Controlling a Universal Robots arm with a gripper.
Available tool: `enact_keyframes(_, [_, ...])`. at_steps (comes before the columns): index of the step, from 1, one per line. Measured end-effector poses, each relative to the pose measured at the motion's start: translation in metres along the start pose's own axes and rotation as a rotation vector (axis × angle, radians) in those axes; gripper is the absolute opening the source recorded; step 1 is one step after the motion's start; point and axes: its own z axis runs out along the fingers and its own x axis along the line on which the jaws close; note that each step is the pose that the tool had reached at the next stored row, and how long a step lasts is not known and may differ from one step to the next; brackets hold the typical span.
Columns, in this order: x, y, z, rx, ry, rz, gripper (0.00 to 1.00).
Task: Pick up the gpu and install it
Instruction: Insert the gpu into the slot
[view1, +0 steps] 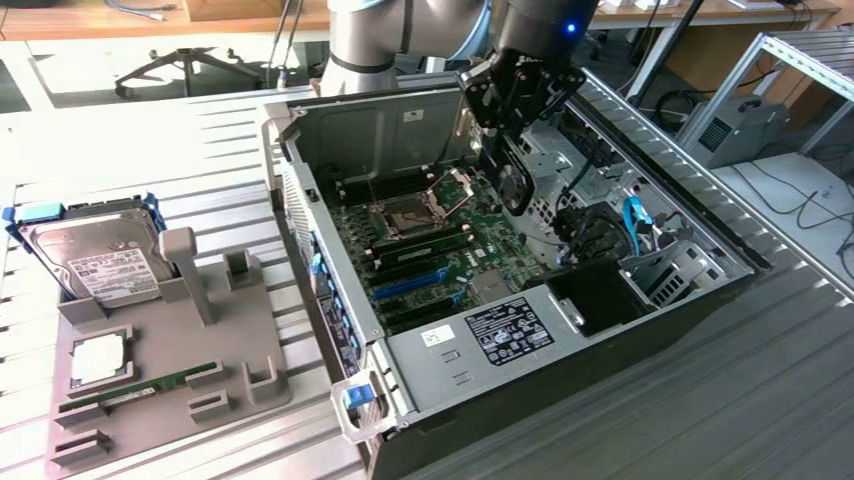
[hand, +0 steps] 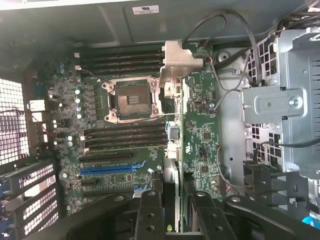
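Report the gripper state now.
Gripper: closed on the graphics card, above the motherboard in the open computer case.

Computer case (view1: 454, 375) lies open; hard drive (view1: 104, 268) and RAM stick (view1: 140, 388) sit on grey tray (view1: 230, 340).

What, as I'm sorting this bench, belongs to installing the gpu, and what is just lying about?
Belongs to the job:
- gpu, held in the gripper's jaws
- open computer case
- its motherboard with the blue slot

Lying about:
- hard drive
- RAM stick
- silver square chip
- grey holder carrying them
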Motion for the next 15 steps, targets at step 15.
enact_keyframes(15, [0.0, 0.0, 0.0, -0.0011, 0.0014, -0.04, 0.27])
